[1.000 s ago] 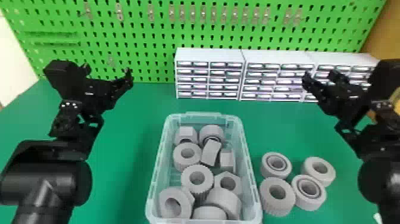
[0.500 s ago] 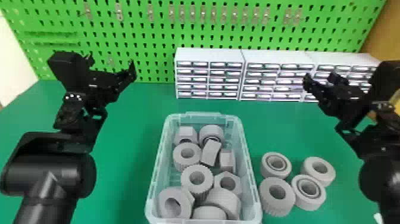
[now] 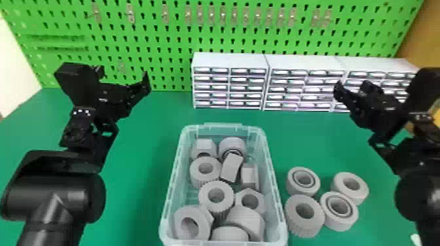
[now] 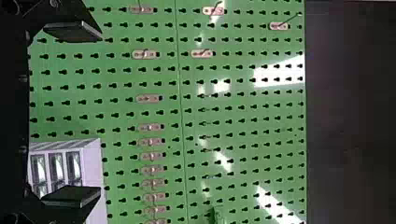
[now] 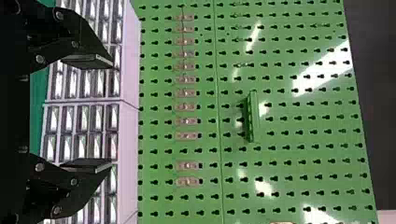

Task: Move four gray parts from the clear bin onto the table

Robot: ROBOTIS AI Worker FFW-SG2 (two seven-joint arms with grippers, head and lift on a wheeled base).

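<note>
Green perforated pegboard: we see this wall [image 3: 150, 42] across the top of the head view.
Green table: the flat work surface [image 3: 137, 202] spreads below it.
White drawer units: this low row [image 3: 232, 62] stands upper centre to upper right, against the pegboard.
Black jointed arms: our left arm [image 3: 55, 196] rises at the left edge, our right arm [image 3: 422, 193] at the right edge.
Grippers: our left gripper [image 4: 99, 113] has its two flat black fingers wide apart and holds nothing; our right gripper [image 5: 111, 113] is likewise spread and unladen. In the head view both hang well apart from the bin and the parts.
Clear plastic bin: the rectangular box [image 3: 222, 126] sits lower centre, long axis running toward the drawers, with ten or so gray parts visible inside.
Four gray ring-shaped parts: these [image 3: 302, 225] lie flat, bores up, in a close cluster at lower right, just outside the bin's right wall. Our right arm is nearer; the bin lies between them and our left arm. We judge the count met, so the next move should only keep both arms clear.
Change: against a second ago, our left gripper sits slightly higher and farther right; our right arm, bin and parts match.
</note>
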